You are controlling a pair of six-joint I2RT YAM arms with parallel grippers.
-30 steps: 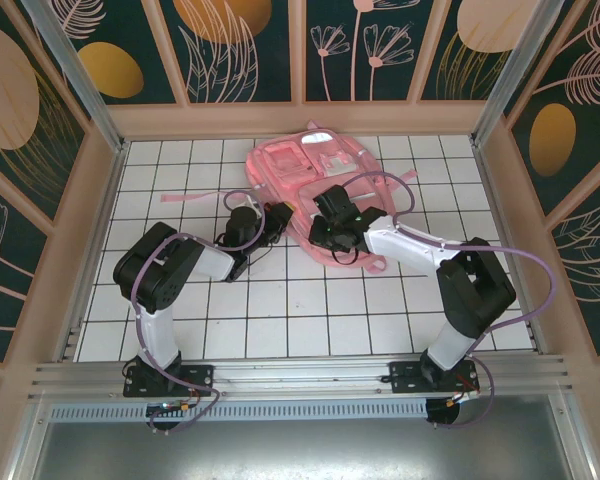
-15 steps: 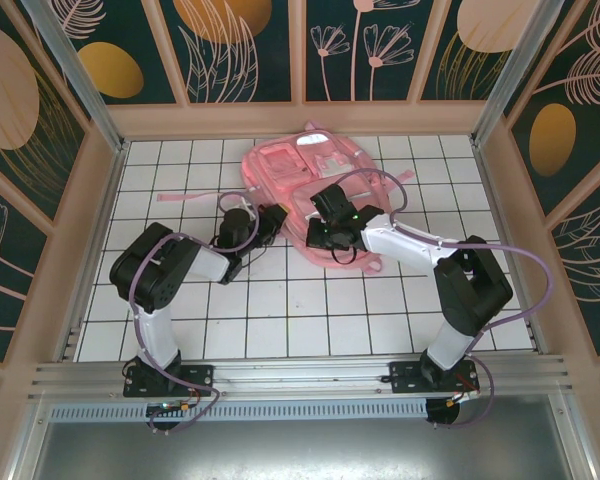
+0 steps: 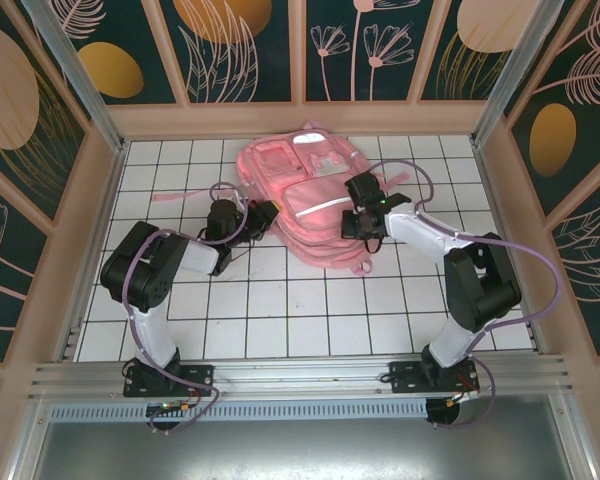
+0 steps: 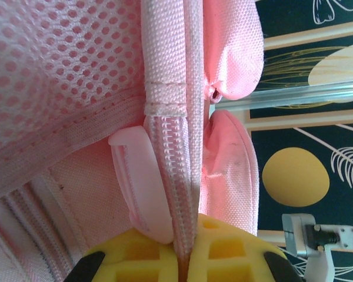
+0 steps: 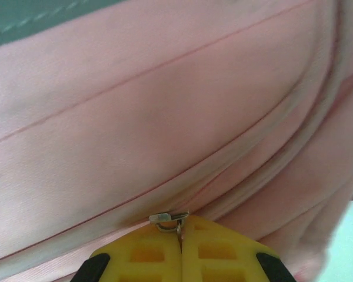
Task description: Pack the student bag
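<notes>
The student bag, a large soft pink backpack, lies flat at the back middle of the tiled table. My left gripper is at its left edge. In the left wrist view the yellow pads are shut on the bag's pink zipper tape, next to a pale pink plastic tab. My right gripper is at the bag's right side. In the right wrist view its yellow pads are shut on the small metal zipper pull along a seam of the bag.
A loose pink strap trails left over the white tiles, and another strap sticks out at the bag's right. Wooden walls close in the table on three sides. Open tiles lie between the bag and the arm bases.
My right gripper shut and moved right and slightly back along the bag with the zipper pull. The bag's front now lies flatter. My left gripper shifted a little left, still gripping.
</notes>
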